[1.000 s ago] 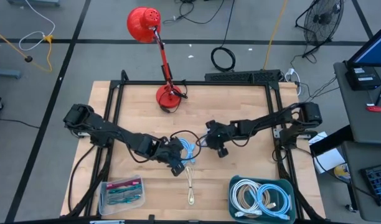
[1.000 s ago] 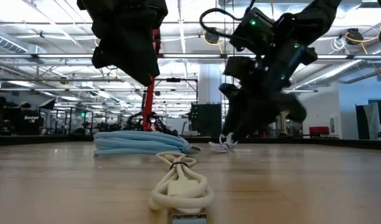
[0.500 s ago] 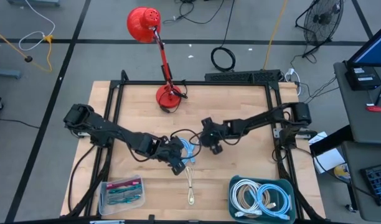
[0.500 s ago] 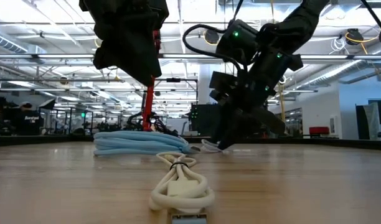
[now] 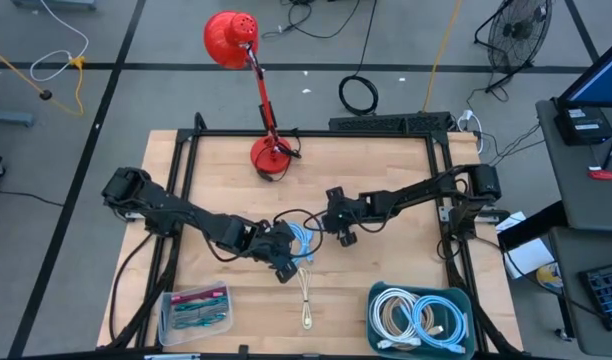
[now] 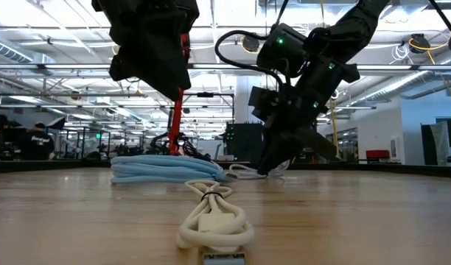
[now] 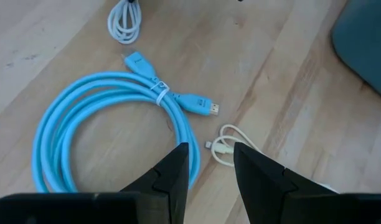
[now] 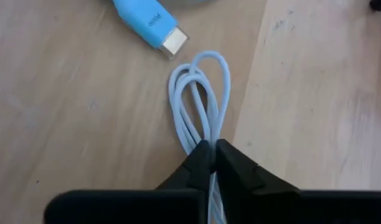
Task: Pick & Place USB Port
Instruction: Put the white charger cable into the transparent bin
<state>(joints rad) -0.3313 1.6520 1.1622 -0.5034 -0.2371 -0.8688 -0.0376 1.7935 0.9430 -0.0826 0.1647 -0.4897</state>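
A small white cable bundle (image 8: pixel 199 93) lies on the wooden table beside a coiled blue cable (image 5: pixel 300 241). My right gripper (image 8: pixel 210 151) is shut on it, close to the blue cable's connector (image 8: pixel 150 22). In the low view this gripper (image 6: pixel 273 166) reaches down to the tabletop. My left gripper (image 7: pixel 210 167) hangs open above the blue coil's (image 7: pixel 103 124) edge and touches nothing. A second thin white cable (image 7: pixel 231 147) lies on the table just beyond its fingertips. My right gripper pinches the white bundle's strands (image 8: pixel 202 140) between its two fingers, around the bundle's middle. The fingers slant down from the table's right and lie along the bundle. The bundle's looped end (image 8: pixel 209 62) sticks out past the fingertips, on or just above the table.
A cream cable with an adapter (image 5: pixel 306 297) lies toward the near edge. A teal bin of cables (image 5: pixel 422 318) stands at the near right and a clear box (image 5: pixel 195 309) at the near left. A red desk lamp (image 5: pixel 270 154) stands at the far middle.
My right gripper has gone down and toward the table's left, up to the blue coil, tipping more steeply. It has shut on the white bundle. My left gripper has kept still.
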